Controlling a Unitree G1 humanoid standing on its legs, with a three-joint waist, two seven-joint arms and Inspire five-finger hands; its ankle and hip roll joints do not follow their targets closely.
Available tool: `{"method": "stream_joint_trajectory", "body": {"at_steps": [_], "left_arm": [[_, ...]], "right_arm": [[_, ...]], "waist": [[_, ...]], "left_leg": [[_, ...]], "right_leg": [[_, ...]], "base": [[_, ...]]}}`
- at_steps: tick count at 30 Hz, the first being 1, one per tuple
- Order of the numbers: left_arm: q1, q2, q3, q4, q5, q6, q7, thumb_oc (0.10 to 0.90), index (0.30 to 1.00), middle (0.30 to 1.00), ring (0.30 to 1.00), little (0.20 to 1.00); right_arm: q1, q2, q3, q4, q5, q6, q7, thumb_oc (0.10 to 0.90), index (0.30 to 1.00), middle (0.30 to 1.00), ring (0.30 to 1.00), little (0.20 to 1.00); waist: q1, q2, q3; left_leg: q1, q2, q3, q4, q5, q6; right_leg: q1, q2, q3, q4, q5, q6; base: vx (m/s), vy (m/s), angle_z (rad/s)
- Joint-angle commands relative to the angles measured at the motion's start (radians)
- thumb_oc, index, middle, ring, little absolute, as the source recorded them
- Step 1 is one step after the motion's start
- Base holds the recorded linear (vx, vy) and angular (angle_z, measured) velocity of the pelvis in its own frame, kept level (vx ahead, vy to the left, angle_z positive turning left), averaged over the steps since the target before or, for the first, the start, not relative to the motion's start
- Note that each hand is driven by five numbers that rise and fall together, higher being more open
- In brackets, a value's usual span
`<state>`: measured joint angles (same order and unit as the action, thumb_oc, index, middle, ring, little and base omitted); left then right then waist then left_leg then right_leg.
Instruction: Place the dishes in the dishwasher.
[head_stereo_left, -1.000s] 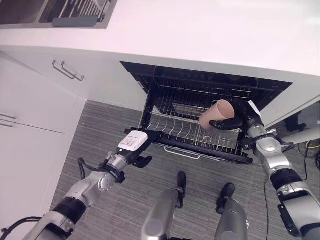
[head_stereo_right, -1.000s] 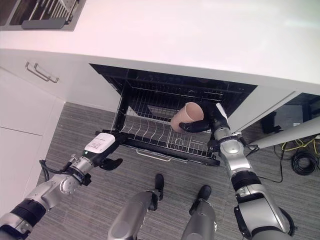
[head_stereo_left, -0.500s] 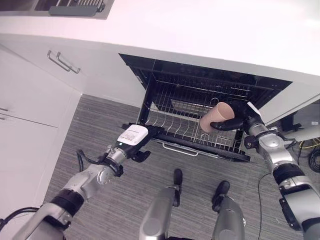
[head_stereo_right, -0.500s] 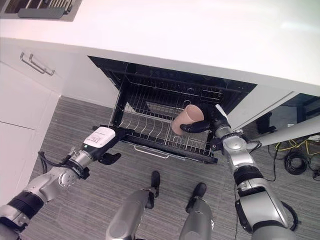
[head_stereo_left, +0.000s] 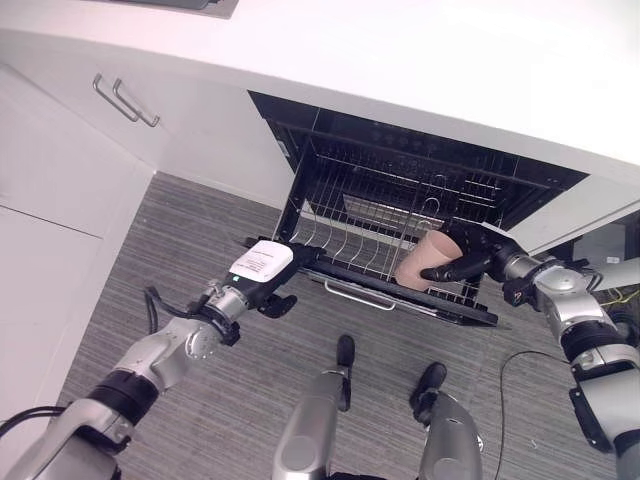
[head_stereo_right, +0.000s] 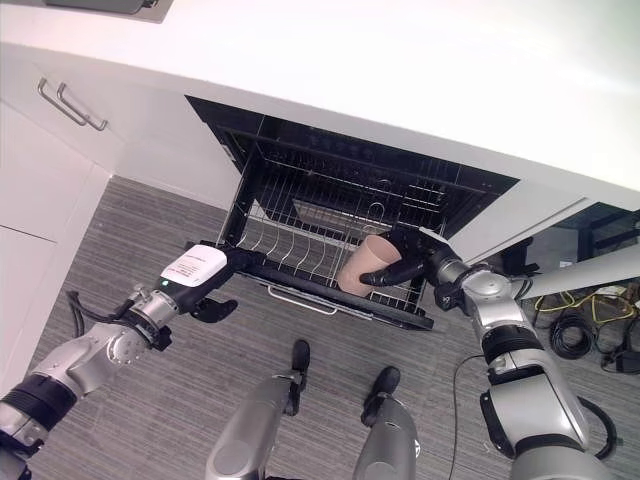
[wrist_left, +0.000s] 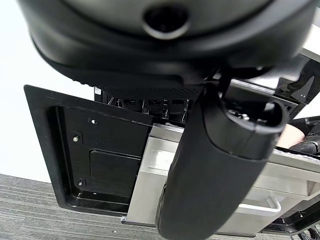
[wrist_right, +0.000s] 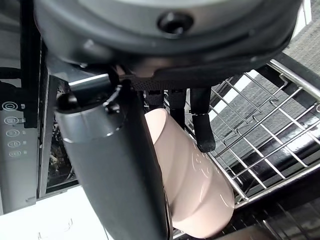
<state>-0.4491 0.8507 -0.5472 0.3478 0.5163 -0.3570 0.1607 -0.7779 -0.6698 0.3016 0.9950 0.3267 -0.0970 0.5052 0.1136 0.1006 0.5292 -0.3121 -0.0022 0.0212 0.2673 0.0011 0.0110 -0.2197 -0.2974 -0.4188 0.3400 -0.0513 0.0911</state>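
While the dishwasher (head_stereo_left: 420, 190) stands open beneath the white tabletop (head_stereo_left: 400, 50), its wire rack (head_stereo_left: 350, 245) is drawn out over the floor, behind an upright front panel. With respect to this rack, the right hand (head_stereo_left: 478, 255) sits at the front right corner, fingers and thumb curled round a pink cup (head_stereo_left: 422, 263). That cup is tilted, its base toward the rack's front edge and its body low over the wires at the same corner; whether it touches the wires cannot be told. The right wrist view shows the cup (wrist_right: 192, 190) clamped between the thumb and the fingers (wrist_right: 202, 130), with the rack wires (wrist_right: 260, 120) just beyond it. At the rack's front left corner, the left hand (head_stereo_left: 265, 275), carrying a white cover on its back, lies against the front panel's edge; whether its fingers grip that edge or are merely resting there cannot be told. A metal handle (head_stereo_left: 360, 298) runs along the front panel's outer face, just in front of the rack's front edge. Left of the rack, white cabinet fronts (head_stereo_left: 70, 170) with a bar handle (head_stereo_left: 125, 100) stand under the tabletop, and grey striped floor (head_stereo_left: 200, 420) extends in front of the rack.
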Motion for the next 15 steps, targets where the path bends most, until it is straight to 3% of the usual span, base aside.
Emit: {"method": "stream_joint_trajectory", "body": {"at_steps": [1,5,9,15], "left_arm": [[-0.014,0.054,0.032,-0.039,-0.042,-0.033,0.017,0.800,0.900,0.900,0.900,0.900],[-0.014,0.044,0.029,-0.028,-0.033,-0.036,0.024,0.800,0.900,0.900,0.900,0.900],[-0.002,0.017,0.038,-0.018,-0.021,-0.024,0.025,0.800,0.900,0.900,0.900,0.900],[0.053,-0.027,0.074,-0.045,-0.003,0.006,0.025,0.800,0.900,0.900,0.900,0.900]], "right_arm": [[0.018,-0.080,0.063,0.034,-0.104,-0.014,0.032,0.800,0.900,0.900,0.900,0.900],[0.007,-0.066,0.086,-0.007,-0.051,-0.035,-0.022,0.800,0.900,0.900,0.900,0.900],[0.002,-0.030,0.053,-0.117,0.031,-0.130,-0.220,0.800,0.900,0.900,0.900,0.900],[0.039,0.004,-0.042,-0.309,-0.110,-0.282,-0.454,0.800,0.900,0.900,0.900,0.900]], "waist": [[0.000,-0.003,-0.044],[-0.003,-0.001,-0.041],[-0.017,0.005,-0.042],[-0.040,0.024,-0.048]], "left_leg": [[-0.019,0.069,0.058,0.033,-0.094,-0.081],[-0.016,0.070,0.059,0.033,-0.092,-0.082],[-0.012,0.070,0.065,0.033,-0.095,-0.083],[-0.012,0.065,0.076,0.033,-0.103,-0.078]], "right_leg": [[0.007,-0.044,0.106,-0.040,0.008,0.118],[0.009,-0.044,0.107,-0.040,0.009,0.116],[0.009,-0.044,0.119,-0.040,0.008,0.116],[-0.001,-0.043,0.145,-0.040,0.001,0.116]], "base": [[0.00,0.000,0.00],[0.00,0.000,0.00],[0.01,0.026,-0.01],[0.01,0.086,-0.03]]}}
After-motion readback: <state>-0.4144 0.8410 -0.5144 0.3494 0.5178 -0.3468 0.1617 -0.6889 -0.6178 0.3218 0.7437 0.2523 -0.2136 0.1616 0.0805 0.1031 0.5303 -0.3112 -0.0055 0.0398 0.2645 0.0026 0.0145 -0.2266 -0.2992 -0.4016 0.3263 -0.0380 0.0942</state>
